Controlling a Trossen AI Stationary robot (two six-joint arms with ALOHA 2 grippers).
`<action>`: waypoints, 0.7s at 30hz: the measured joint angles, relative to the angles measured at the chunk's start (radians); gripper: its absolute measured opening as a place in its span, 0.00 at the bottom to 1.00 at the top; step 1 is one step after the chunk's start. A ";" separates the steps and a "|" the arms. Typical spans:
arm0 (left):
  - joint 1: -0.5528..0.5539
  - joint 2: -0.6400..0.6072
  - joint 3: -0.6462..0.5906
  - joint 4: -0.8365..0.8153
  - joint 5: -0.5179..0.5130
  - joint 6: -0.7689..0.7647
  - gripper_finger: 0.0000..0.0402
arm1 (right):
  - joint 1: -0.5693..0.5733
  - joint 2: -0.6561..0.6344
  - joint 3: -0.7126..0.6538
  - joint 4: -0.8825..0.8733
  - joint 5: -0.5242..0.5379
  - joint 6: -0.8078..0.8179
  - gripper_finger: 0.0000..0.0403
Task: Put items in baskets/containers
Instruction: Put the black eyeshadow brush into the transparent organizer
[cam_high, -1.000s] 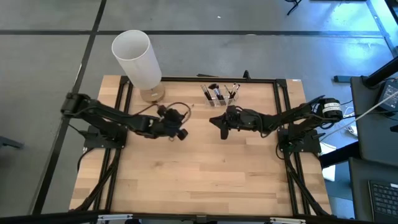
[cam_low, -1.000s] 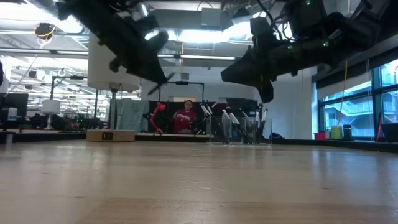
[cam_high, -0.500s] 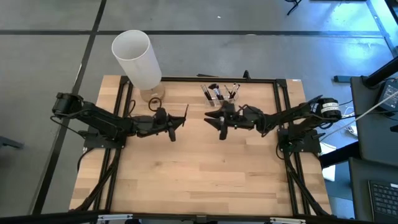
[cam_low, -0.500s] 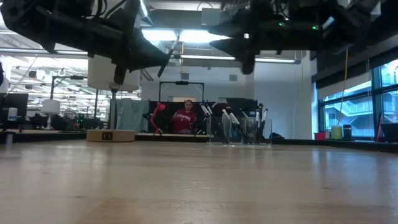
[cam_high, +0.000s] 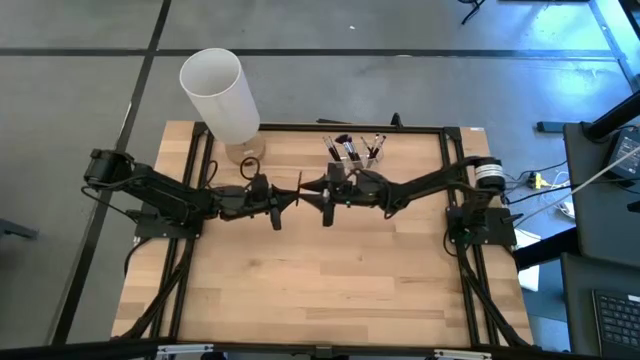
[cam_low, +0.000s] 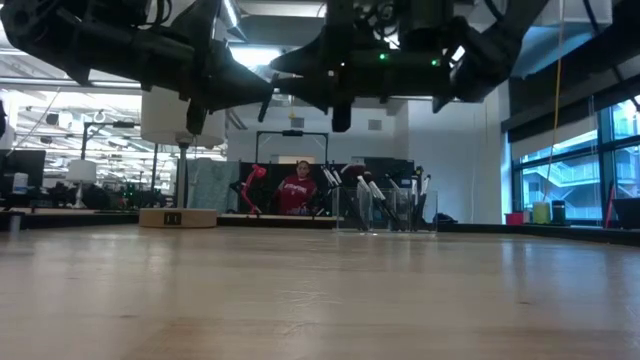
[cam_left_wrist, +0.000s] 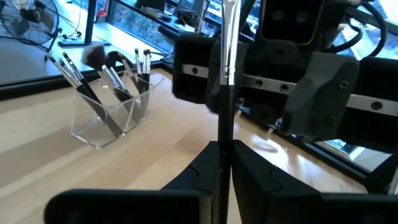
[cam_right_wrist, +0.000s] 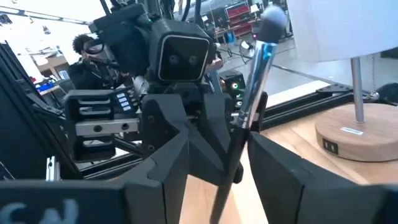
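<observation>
The two arms meet in mid-air above the middle of the wooden surface (cam_high: 320, 280), in what looks like a handover of a single makeup brush (cam_left_wrist: 225, 93). The left gripper (cam_left_wrist: 222, 163) is closed on the brush's thin black handle, with the silver ferrule and head standing up beyond its fingers. The right gripper (cam_right_wrist: 217, 162) has its fingers spread wide on either side of the same brush (cam_right_wrist: 249, 106) and is not yet clamped on it. The clear plastic organizer (cam_left_wrist: 112, 106) stands near the far edge of the surface, just beyond the right gripper, already holding several brushes that lean in its compartments. The brush should be light and stiff, with a smooth, narrow handle that could roll or slip between flat fingers; the best hold is probably on the handle just below the ferrule, well clear of the soft bristles, which would bend and give no grip. The organizer is likely light enough to slide or tip if a brush is pushed in hard. From above, the brush (cam_high: 300, 193) is only a thin dark line between the two grippers, and its head is hard to make out. How many compartments the organizer has, and which are free, cannot be told. The tall white cylinder (cam_high: 220, 95) hides part of the far corner.
</observation>
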 joint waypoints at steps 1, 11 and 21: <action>0.000 0.000 0.000 0.000 0.001 0.000 0.08 | 0.000 0.008 0.003 0.009 -0.002 0.000 0.41; 0.000 0.000 0.000 -0.009 0.029 0.001 0.08 | -0.003 0.015 0.004 0.039 -0.003 0.003 0.43; 0.000 0.001 0.000 -0.056 0.109 0.061 0.08 | -0.023 0.014 0.004 0.006 -0.003 0.043 0.38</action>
